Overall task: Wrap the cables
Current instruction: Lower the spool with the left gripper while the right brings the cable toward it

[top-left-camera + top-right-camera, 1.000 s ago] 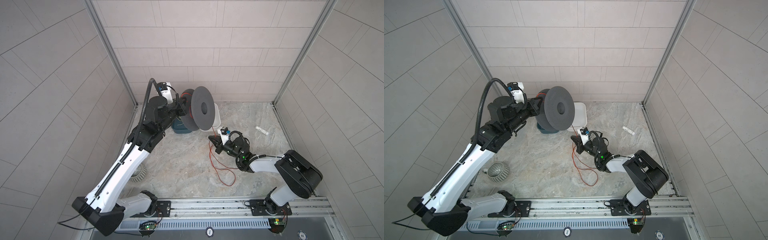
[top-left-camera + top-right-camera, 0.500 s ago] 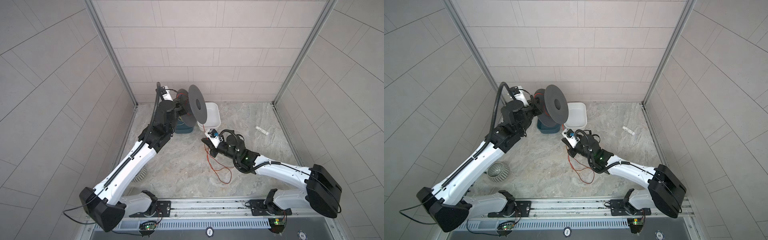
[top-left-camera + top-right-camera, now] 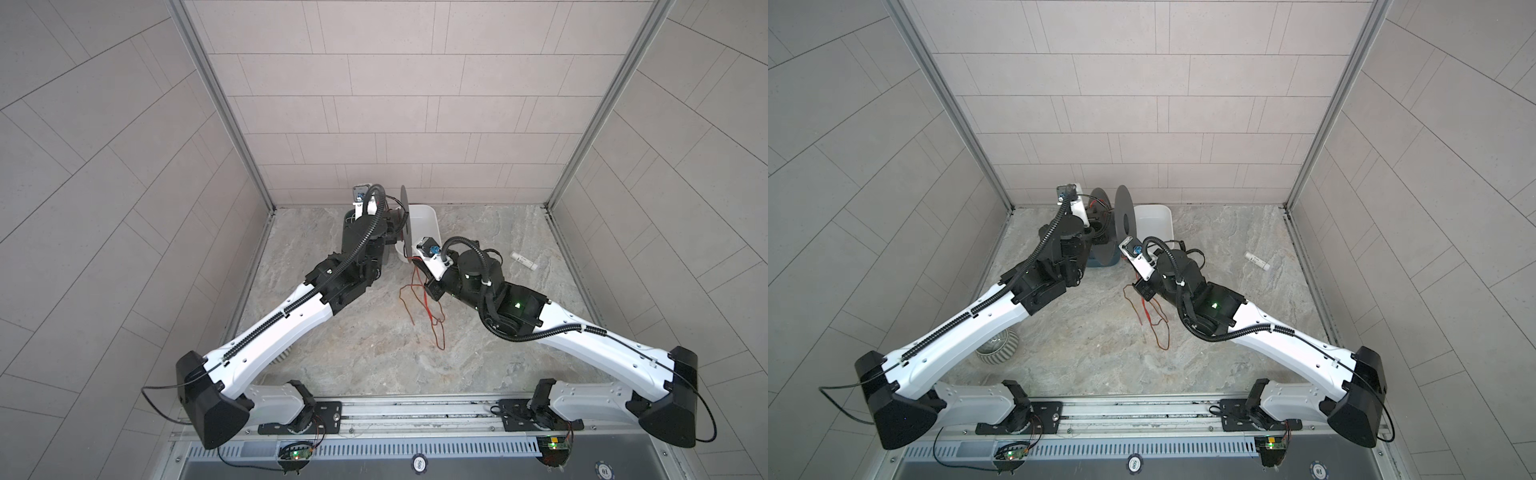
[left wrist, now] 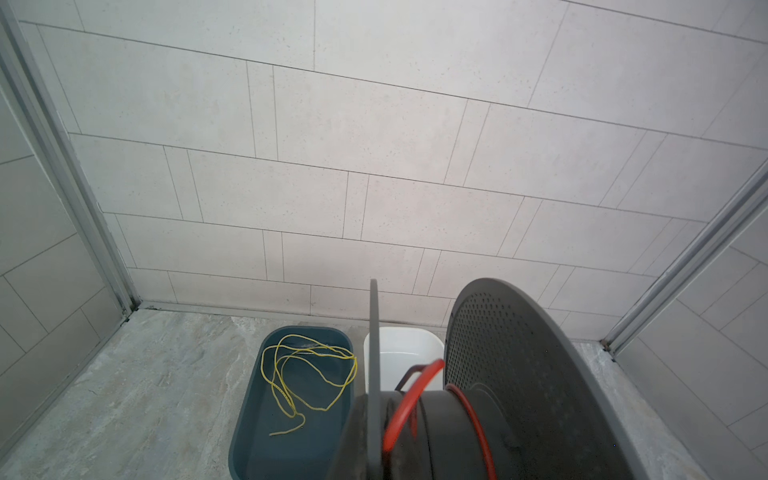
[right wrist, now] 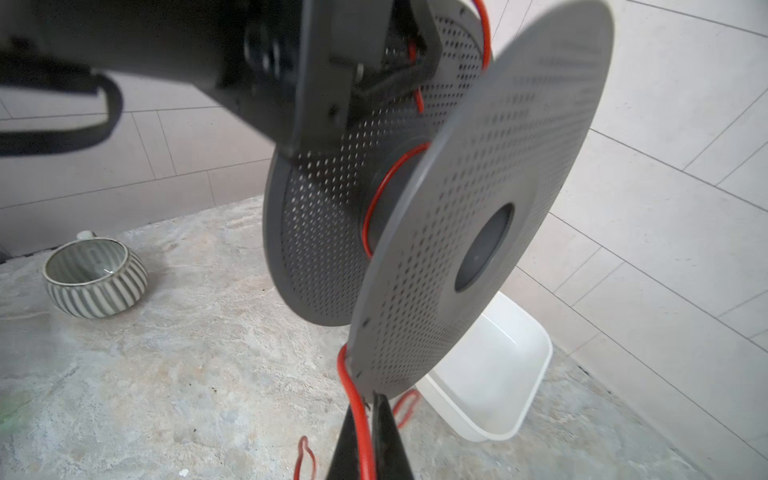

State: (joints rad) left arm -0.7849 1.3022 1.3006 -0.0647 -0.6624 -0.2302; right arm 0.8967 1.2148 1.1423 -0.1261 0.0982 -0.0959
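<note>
On the spool (image 5: 478,208) hub, only a turn or two of cable (image 5: 354,395) is wound. The rest lies in loose loops on the floor, so wrapping looks early. The right tool (image 5: 370,415) pinches the cable just under the spool rim, arm reaching in low; the left tool (image 5: 374,79) is clenched on the back flange, arm stretched rearward, spool raised.

The cell is enclosed by pale grey tiled walls (image 3: 124,208), joined at the corners by aluminium profiles (image 3: 224,108). A marbled grey stone floor (image 3: 374,345) is spread beneath the right gripper (image 5: 368,415), and the back wall (image 3: 395,124) is seen beyond it. Even, diffuse light is cast throughout.
</note>
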